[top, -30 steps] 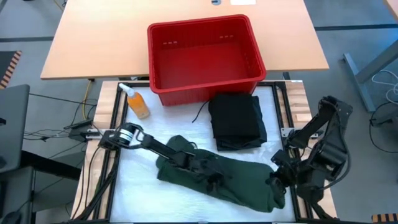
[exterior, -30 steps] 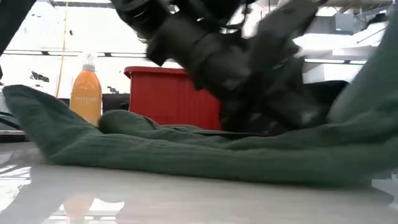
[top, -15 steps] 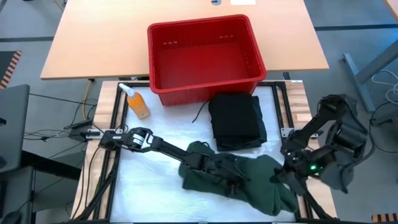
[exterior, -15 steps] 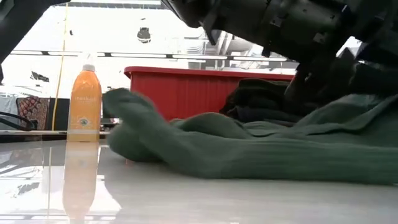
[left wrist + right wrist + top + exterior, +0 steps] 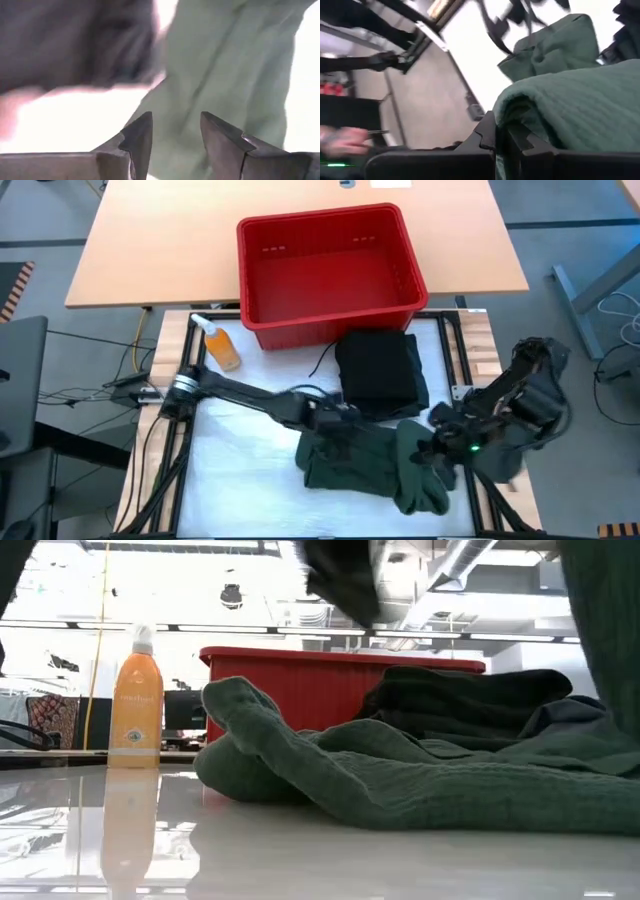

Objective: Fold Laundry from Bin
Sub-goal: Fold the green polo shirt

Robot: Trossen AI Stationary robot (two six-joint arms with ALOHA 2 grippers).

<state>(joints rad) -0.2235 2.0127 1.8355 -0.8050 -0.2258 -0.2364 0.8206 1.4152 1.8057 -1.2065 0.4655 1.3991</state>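
Observation:
The dark green shirt (image 5: 365, 468) lies bunched on the white table top, near the front right. My left gripper (image 5: 345, 430) hovers open above its far edge, and the left wrist view shows the green cloth (image 5: 225, 65) beyond the parted fingers, with nothing between them. My right gripper (image 5: 437, 448) is shut on the shirt's right end. A folded black garment (image 5: 380, 375) lies flat just behind the shirt. The red bin (image 5: 325, 265) stands at the table's far side. My right gripper pinches the green shirt's right end (image 5: 520, 117) between its two fingers, coming from the table's right and slanting down. That end is lifted and drapes over the fingers in a thick roll. The rest of the shirt (image 5: 420, 790) lies slack on the table.
An orange bottle (image 5: 220, 345) stands at the far left beside the bin. Black rails (image 5: 190, 370) run along the table's left and right sides. Bare white table top (image 5: 240, 480) lies left of the shirt.
My left gripper has risen off the shirt, still open. The shirt's left end has slid right and bunched up. My right gripper has risen and carried the right end toward the left, over the rest.

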